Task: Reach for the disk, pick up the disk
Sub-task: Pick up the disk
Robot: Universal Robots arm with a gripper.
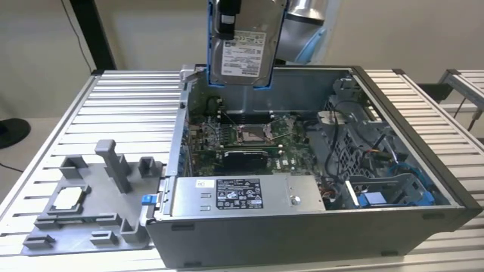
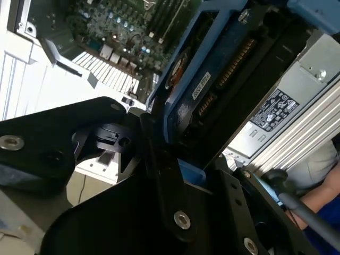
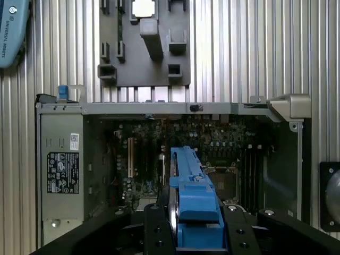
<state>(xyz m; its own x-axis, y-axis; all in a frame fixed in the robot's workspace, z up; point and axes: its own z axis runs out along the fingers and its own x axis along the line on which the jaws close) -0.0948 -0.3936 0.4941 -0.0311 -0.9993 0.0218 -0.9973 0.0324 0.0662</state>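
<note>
The disk (image 1: 240,54), a silver hard drive with a white label in a bright blue frame, hangs upright in the air above the back wall of the open computer case (image 1: 423,170). My gripper (image 1: 243,22) is shut on its upper end. In the first wrist view the blue frame of the disk (image 3: 194,199) stands edge-on between my black fingers (image 3: 158,234), with the motherboard far below it. The second wrist view shows the disk (image 2: 212,79) from its circuit-board side, clamped in my gripper (image 2: 175,159).
Inside the case lie the motherboard (image 1: 242,139), a long grey box with a sticker (image 1: 242,195) along the front and blue drive bays (image 1: 378,195) at the exterior view's right. A grey fixture plate (image 1: 83,209) holding a small silver chip (image 1: 68,197) sits on the slatted table (image 1: 128,107). A person's arm (image 2: 326,188) is nearby.
</note>
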